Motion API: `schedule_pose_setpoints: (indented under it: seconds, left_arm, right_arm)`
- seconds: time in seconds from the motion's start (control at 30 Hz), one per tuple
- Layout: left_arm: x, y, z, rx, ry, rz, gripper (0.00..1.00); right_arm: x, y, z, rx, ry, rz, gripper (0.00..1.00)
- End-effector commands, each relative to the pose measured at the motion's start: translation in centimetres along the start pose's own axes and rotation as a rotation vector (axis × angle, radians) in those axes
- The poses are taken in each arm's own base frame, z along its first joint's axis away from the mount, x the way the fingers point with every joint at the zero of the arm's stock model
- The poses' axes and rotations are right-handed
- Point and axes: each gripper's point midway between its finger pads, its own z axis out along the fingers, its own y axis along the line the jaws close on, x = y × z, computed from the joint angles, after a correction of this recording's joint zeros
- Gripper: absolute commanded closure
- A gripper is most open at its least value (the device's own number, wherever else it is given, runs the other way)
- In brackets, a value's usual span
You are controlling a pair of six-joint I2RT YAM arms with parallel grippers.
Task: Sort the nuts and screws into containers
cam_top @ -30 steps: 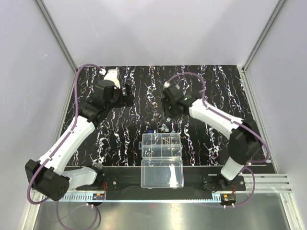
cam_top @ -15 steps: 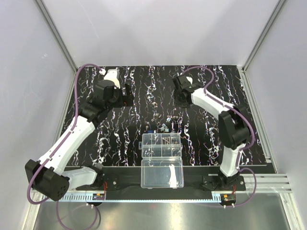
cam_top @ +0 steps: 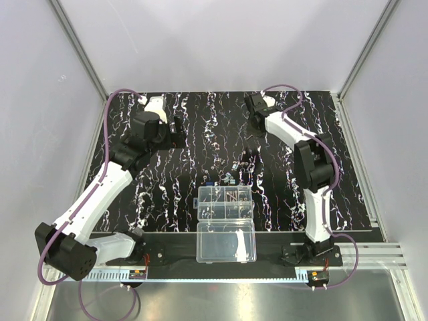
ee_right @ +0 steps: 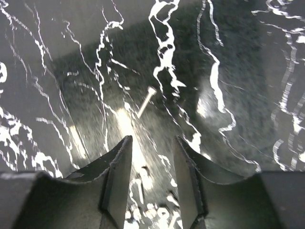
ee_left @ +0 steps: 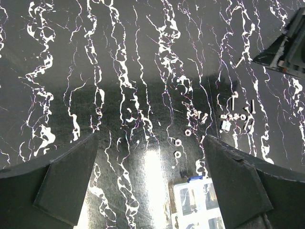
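Note:
Loose screws and nuts lie in a small pile on the black mat, just behind the containers of the clear organizer box. My right gripper hangs over the far part of the mat beyond the pile, open with nothing between its fingers. One lone screw lies slanted just ahead of the right gripper, and blurred pieces of the pile show lower down between the fingers. My left gripper hovers at the far left, wide open and empty.
The box's undivided lid lies open toward the arm bases. A small blue piece sits at the box's far edge. White walls and metal rails border the streaked mat. The right arm's elbow stands right of the pile.
My right arm has swung from just above the pile out to the far side of the mat, and its jaws have narrowed a little. The left arm has stayed put.

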Motion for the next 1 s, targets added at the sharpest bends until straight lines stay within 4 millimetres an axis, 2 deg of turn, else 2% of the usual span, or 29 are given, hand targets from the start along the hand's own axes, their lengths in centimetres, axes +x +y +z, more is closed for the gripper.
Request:
schedule_pose_setpoints:
  seconds: [0.0,0.1,0.27,0.57,0.77,0.97]
  left_arm:
    - [-2.4,-0.3,-0.6,-0.001,-0.078,0.001,0.01]
    - [-2.4,-0.1,-0.7,-0.006,-0.083,0.005,0.01]
    - [-2.7,0.1,-0.8,-0.02,-0.092,0.008,0.01]
    - [-2.8,0.6,-0.9,-0.047,-0.097,0.016,0.01]
    - [-2.8,0.8,-0.8,-0.058,-0.099,0.022,0.01]
    - [-2.9,0.9,-0.9,-0.061,-0.101,0.024,0.01]
  right_arm:
    - [-1.4,1.3,1.4,0.017,-0.055,0.057,0.55]
    - [-1.7,1.8,2.0,0.011,-0.061,0.067,0.55]
    - [-1.9,1.6,3.0,0.049,-0.067,0.065,0.56]
    - [-0.8,0.9,5.1,0.105,-0.029,0.031,0.59]
    - [-0.5,0.6,5.5,0.12,-0.019,0.02,0.61]
    - [0.3,0.3,6.1,0.134,0.003,0.001,0.69]
